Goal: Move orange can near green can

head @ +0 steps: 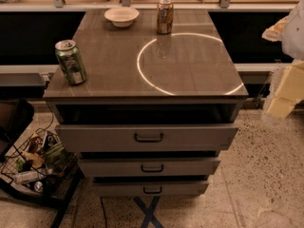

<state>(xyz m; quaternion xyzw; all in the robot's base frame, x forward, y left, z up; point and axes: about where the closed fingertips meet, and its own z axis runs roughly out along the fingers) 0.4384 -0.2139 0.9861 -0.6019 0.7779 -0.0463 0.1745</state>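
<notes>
The orange can stands upright at the far middle of the brown cabinet top. The green can stands upright near the front left corner of the same top, well apart from the orange can. My gripper shows as a pale blurred shape at the right edge of the view, off the right side of the cabinet and away from both cans. It holds nothing that I can see.
A white bowl sits at the far left of the top, left of the orange can. A bright light ring lies across the surface. Three drawers stick out below. A wire basket of clutter stands on the floor at left.
</notes>
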